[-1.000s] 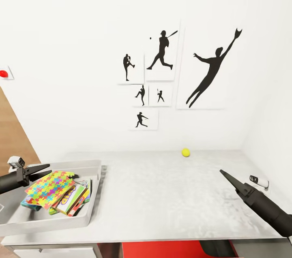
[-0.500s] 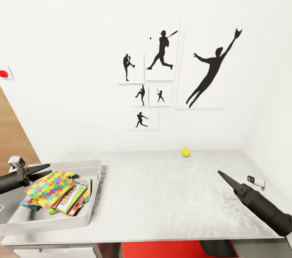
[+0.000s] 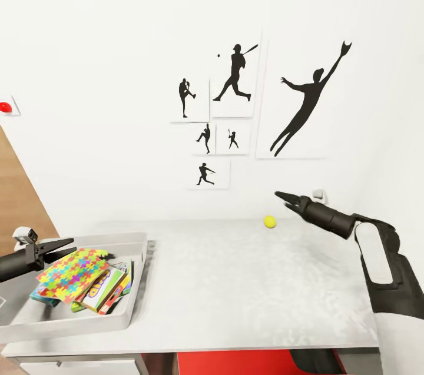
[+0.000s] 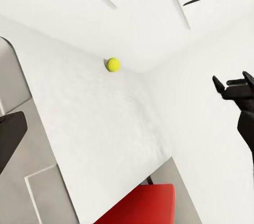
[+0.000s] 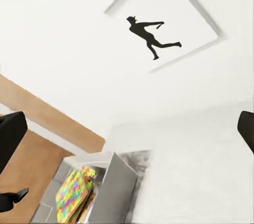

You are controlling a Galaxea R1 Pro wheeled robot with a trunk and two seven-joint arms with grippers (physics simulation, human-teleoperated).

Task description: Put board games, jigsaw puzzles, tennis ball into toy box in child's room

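While the toy box (image 3: 136,281) at the left end of the tabletop (image 3: 247,292) already holds a jigsaw puzzle (image 3: 73,272) lying over a stack of printed board games (image 3: 106,291), we judge that we are on the last pickup: the tennis ball (image 3: 270,221). It sits alone at the back of the tabletop, close to the wall under the baseball silhouette pictures (image 3: 235,104), well apart from the box. We cannot count every item in the box, since the puzzle on top covers much of the pile.

Our right hand (image 3: 284,197) is stretched out over the far side of the tabletop, its tips pointing toward the wall, near the ball but above it and a little to its right; it touches nothing. In the left wrist view the right hand (image 4: 228,87) shows its fingers parted somewhat with nothing between them, so we read it as open and empty, though how wide we cannot say.

Our left hand (image 3: 59,247) hovers over the near left rim of the box, fingers spread apart, holding nothing.

As we see it, the next move calls for lowering the right hand so the ball lies between the fingers, then closing gently, because a round ball could roll off toward the wall if nudged
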